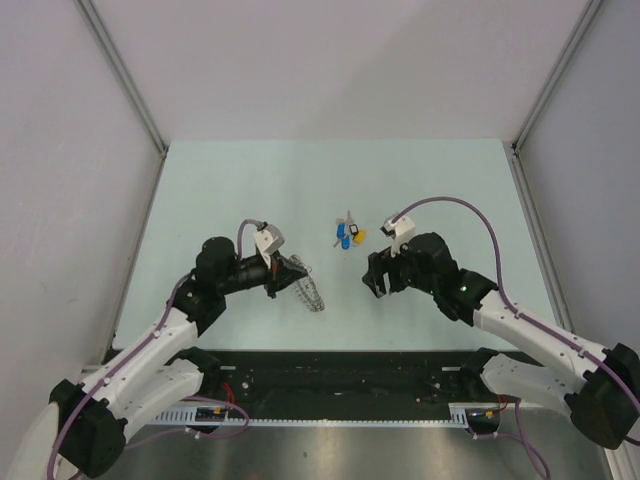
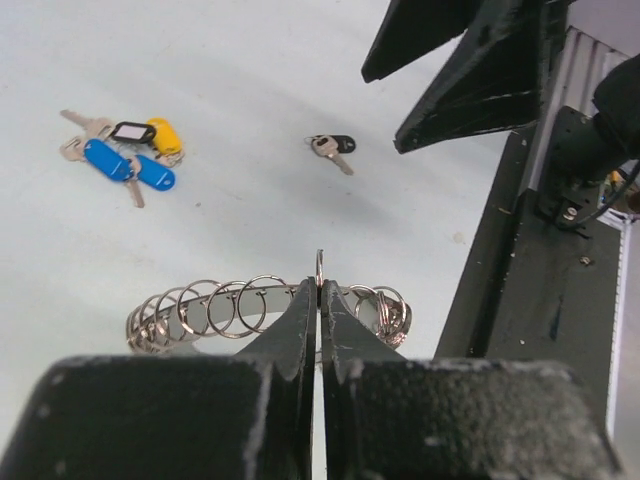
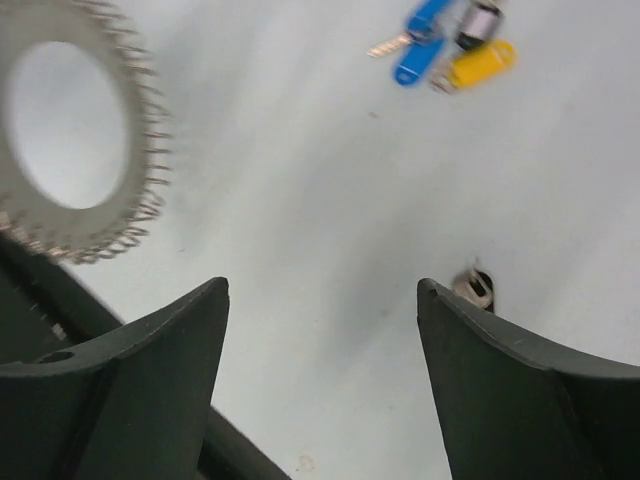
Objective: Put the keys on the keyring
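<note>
The keyring, a silvery band strung with many small wire rings, is held on edge by my left gripper. In the left wrist view the jaws are shut on one of its small rings, with the gripper nearer one end of the keyring. The keys, blue, yellow and black-rimmed, lie in a cluster on the table; they also show in the left wrist view and the right wrist view. A single black-headed key lies apart, by my right fingertip. My right gripper is open and empty, well above the table.
Pale green table with white walls on three sides. A black rail runs along the near edge. The keyring shows blurred at the upper left of the right wrist view.
</note>
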You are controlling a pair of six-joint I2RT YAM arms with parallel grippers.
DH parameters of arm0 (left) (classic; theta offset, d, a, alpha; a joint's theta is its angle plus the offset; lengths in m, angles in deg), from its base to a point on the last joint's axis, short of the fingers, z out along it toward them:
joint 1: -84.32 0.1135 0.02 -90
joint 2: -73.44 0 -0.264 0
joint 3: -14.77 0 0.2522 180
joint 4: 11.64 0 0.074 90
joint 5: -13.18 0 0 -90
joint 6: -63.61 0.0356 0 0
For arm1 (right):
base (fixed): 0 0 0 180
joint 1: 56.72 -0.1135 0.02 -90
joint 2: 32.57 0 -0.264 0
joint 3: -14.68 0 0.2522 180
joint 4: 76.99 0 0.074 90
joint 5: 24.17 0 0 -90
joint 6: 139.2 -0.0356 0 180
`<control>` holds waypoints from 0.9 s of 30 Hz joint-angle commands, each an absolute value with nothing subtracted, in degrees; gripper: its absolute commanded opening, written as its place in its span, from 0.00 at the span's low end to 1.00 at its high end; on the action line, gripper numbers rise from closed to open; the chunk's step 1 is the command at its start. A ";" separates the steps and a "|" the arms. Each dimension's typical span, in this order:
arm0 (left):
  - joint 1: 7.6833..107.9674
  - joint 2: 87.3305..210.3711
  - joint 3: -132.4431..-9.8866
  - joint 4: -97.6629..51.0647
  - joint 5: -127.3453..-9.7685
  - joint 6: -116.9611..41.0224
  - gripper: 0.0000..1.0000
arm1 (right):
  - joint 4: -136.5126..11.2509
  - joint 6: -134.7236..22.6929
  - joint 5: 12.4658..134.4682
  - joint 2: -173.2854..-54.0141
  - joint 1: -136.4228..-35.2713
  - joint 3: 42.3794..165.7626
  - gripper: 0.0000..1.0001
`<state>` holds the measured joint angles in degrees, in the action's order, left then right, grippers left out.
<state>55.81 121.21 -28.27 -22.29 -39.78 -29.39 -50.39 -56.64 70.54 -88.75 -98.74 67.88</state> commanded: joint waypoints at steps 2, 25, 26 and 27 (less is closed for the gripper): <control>57.17 119.76 -30.37 -21.01 -41.31 -29.46 0.00 | -54.78 -66.15 54.24 -94.34 -96.98 65.36 0.77; 57.43 117.48 -30.11 -23.38 -43.24 -28.50 0.00 | -79.13 -62.83 55.10 -107.18 -91.79 54.45 0.44; 57.52 117.56 -30.11 -23.47 -43.24 -28.50 0.00 | -79.48 -62.13 55.10 -107.45 -91.70 54.45 0.43; 57.52 117.57 -30.11 -23.47 -43.33 -28.41 0.00 | -80.18 -61.86 55.28 -107.63 -91.61 54.45 0.42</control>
<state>56.97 117.69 -28.27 -24.95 -43.30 -29.33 -73.86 -64.38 55.78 -106.63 -92.18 54.55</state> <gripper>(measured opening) 0.008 0.441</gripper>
